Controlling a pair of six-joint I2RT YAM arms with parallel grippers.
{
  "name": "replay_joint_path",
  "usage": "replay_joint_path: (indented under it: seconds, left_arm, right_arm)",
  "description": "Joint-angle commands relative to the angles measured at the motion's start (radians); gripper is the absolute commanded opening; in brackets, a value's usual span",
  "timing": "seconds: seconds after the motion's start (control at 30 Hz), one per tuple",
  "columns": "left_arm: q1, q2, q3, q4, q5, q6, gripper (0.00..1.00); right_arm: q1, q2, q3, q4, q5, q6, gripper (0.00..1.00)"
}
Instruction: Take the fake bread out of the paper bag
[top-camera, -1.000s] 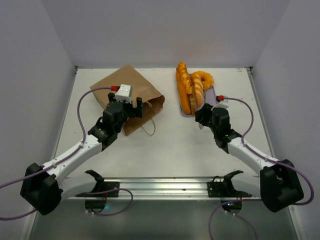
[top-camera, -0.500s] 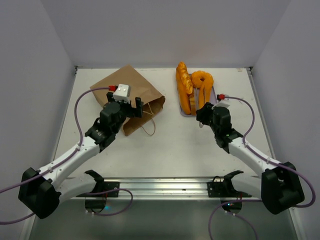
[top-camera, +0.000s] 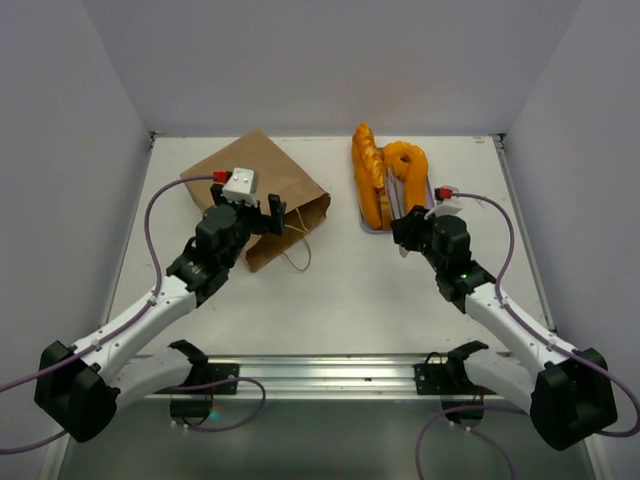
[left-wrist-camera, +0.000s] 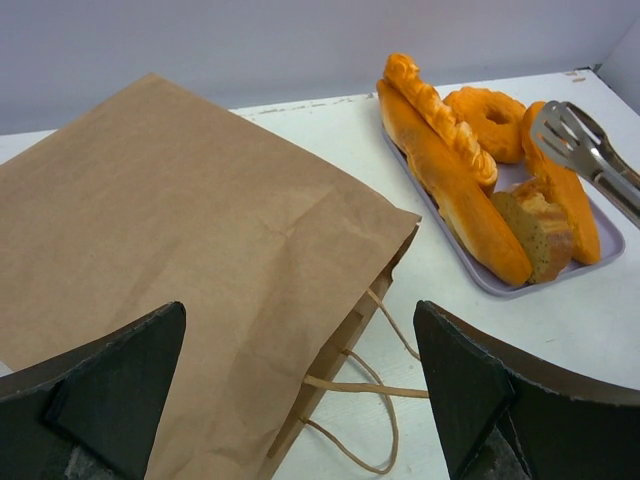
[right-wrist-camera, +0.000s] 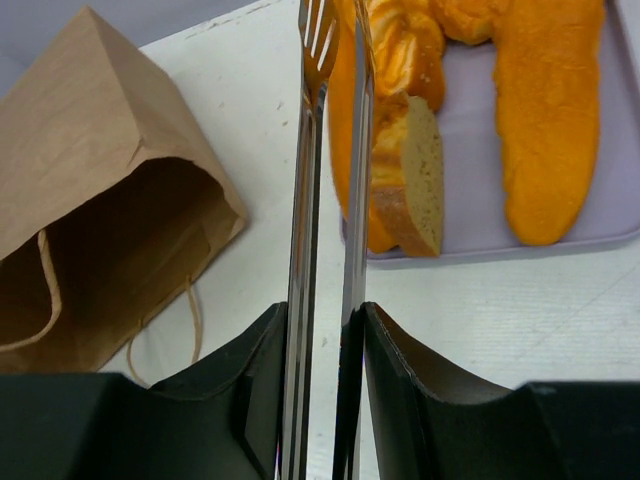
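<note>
The brown paper bag (top-camera: 268, 188) lies flat on the table, its mouth and cord handles (left-wrist-camera: 385, 395) facing right. My left gripper (top-camera: 262, 214) hovers open just above that mouth (left-wrist-camera: 300, 312); nothing is between its fingers. The fake bread (top-camera: 384, 178) is heaped on the lavender tray (left-wrist-camera: 560, 276): long scored loaves (left-wrist-camera: 450, 190), a ring piece (left-wrist-camera: 492, 118) and a cut piece (right-wrist-camera: 412, 170). My right gripper (top-camera: 406, 228) is shut on long metal tongs (right-wrist-camera: 314, 150), whose nearly closed tips (left-wrist-camera: 575, 140) reach over the tray. The bag's opening (right-wrist-camera: 120, 250) looks dark, with no bread showing inside.
The tray (top-camera: 371, 227) sits at the back right, close to the bag's mouth. Grey walls enclose the white table on three sides. A metal rail (top-camera: 320, 372) runs along the near edge between the arm bases.
My right gripper has squeezed the tongs' arms closer together, and that arm has shifted slightly. The left gripper has risen a little, still open.
</note>
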Motion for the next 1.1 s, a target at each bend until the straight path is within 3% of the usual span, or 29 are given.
replay_joint_path:
  seconds: [0.0,0.4,0.8,1.07]
  left_arm:
    - [0.001,-0.029,0.013,0.019,0.004,-0.014,1.00]
    - [-0.001,-0.192,-0.158,0.111,-0.030,-0.065,1.00]
    - [-0.002,-0.365,-0.336,0.194,-0.024,-0.060,1.00]
    - [-0.002,-0.423,-0.377,0.188,-0.017,-0.065,1.00]
  right_arm:
    - [0.040,-0.053,0.015,-0.017,-0.059,-0.044,0.38]
    - [0.333,-0.133,-0.066,-0.088,0.081,-0.090,0.38]
    - [0.402,-0.090,-0.152,-0.042,0.146,-0.046,0.38]
    - [0.402,0.034,-0.190,0.075,0.122,-0.014,0.38]
